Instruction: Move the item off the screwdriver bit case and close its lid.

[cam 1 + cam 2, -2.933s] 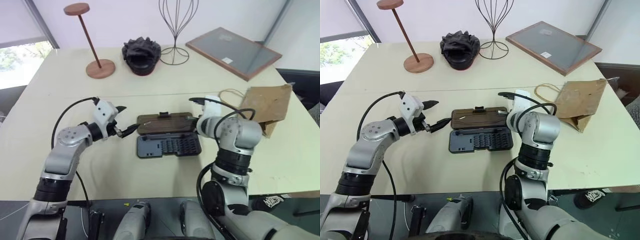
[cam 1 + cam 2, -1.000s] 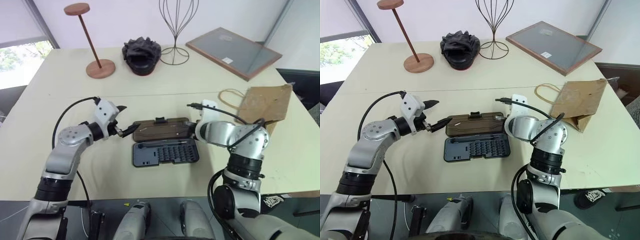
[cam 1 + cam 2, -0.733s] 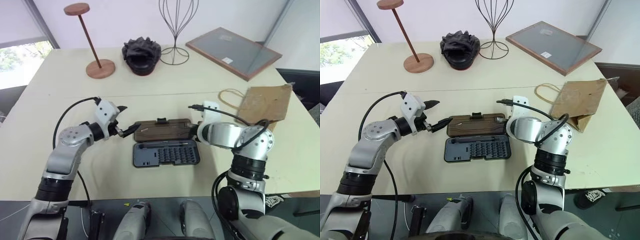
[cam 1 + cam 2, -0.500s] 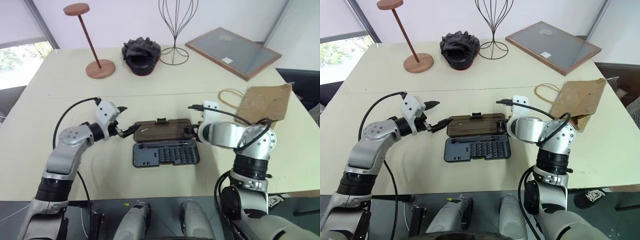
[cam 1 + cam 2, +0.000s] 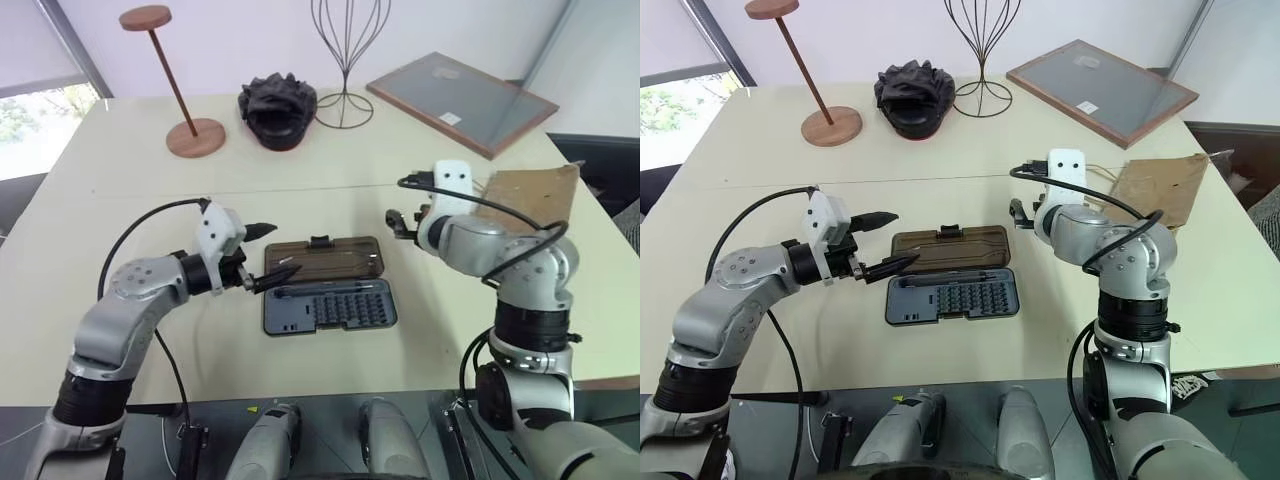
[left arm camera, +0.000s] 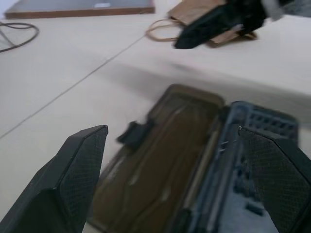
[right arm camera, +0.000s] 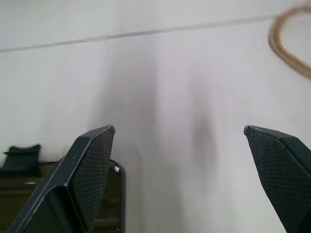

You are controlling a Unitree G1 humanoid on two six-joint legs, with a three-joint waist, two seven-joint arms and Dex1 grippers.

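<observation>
Right tool [image 5: 392,222] lifted off the lid [image 5: 322,258], jaws now wide, holding nothing. Left tool [image 5: 268,255] also wide, empty, at the screwdriver bit case's [image 5: 330,306] left end. Paper bag [image 5: 1157,186] sits far right on the bench [image 5: 130,190], clear of the case. Lid lies flat open. Step: closing. Next: regrip lid, fold it toward the near half.
</observation>
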